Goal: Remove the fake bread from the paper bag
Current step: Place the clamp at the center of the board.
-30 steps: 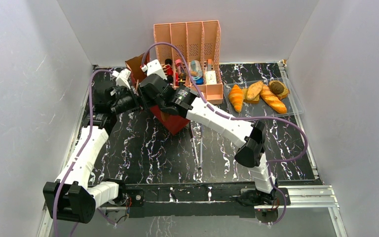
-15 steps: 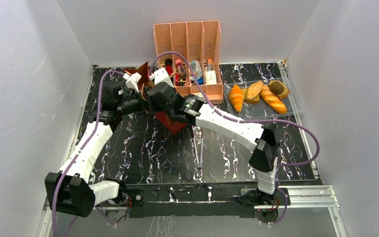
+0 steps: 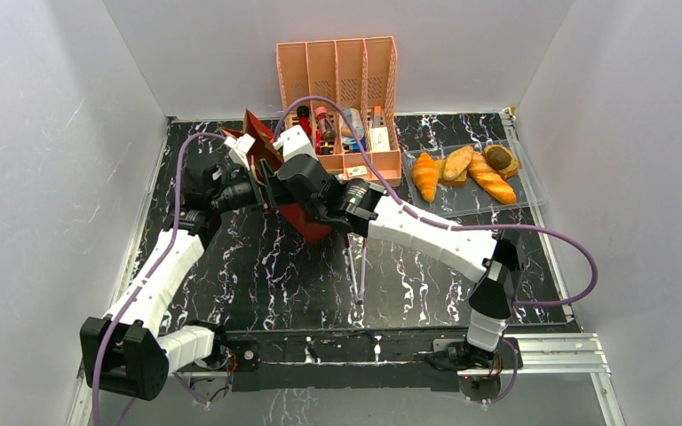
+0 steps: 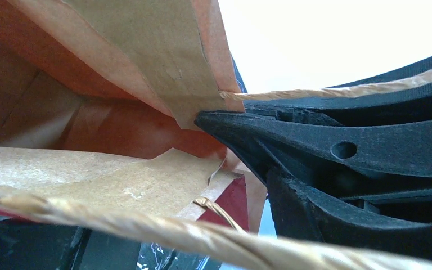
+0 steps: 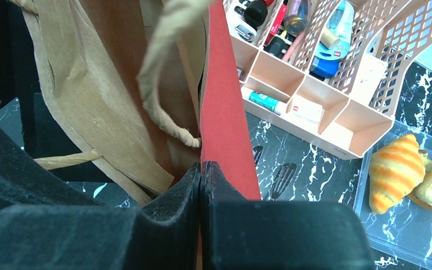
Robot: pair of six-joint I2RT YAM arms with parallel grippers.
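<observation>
The paper bag [image 3: 271, 169] lies tipped between both arms, its red base [image 3: 313, 224] toward the front and its brown mouth toward the left. My right gripper [image 3: 288, 177] is shut on the bag's red wall [image 5: 222, 112], the pads pinching its edge [image 5: 201, 167]. Open at the mouth, my left gripper [image 3: 245, 167] looks into the brown inside [image 4: 107, 112], where no fake bread shows. A twisted handle [image 4: 146, 230] crosses close in front of that camera. Fake bread lies outside on the tray: a croissant [image 3: 424, 175] [image 5: 396, 169], a baguette [image 3: 491, 180] and some rolls.
A pink slotted organizer [image 3: 342, 75] with small bottles and boxes stands behind the bag. The clear tray [image 3: 533, 191] sits at the right. Two thin dark utensils [image 3: 353, 266] lie on the black marbled table [image 3: 249, 275] in front of the bag.
The right arm has moved a little right, its gripper still shut on the bag. The left gripper has moved right, up to the bag's mouth.
</observation>
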